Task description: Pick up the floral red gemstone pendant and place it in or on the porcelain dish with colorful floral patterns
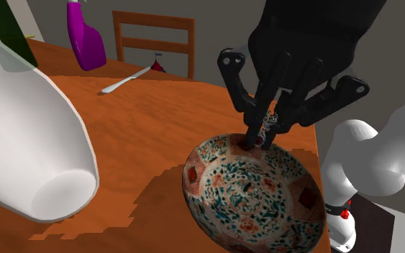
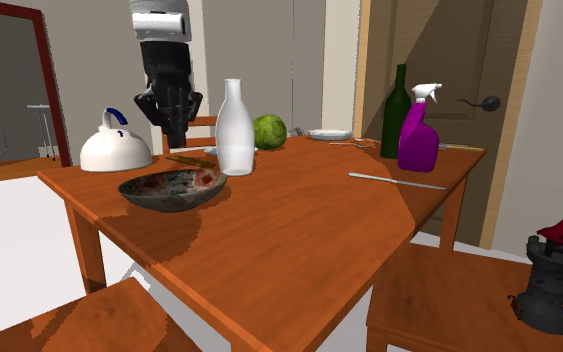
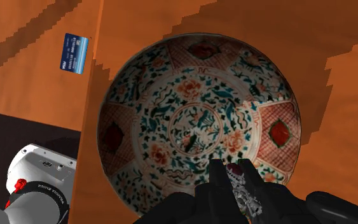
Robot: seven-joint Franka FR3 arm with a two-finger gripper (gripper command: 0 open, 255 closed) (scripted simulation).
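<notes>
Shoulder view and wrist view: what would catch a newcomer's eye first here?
The patterned dish on the wooden table stands out, with the black gripper over its rim, fingers shut on a small pendant with a red stone. A large white bottle looms at the shoulder view's left.

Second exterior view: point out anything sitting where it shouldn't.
A dark castle tower with a red roof stands upright on the chair seat at the view's lower right, while the other things stand on the table. Nothing looks spilled.
</notes>
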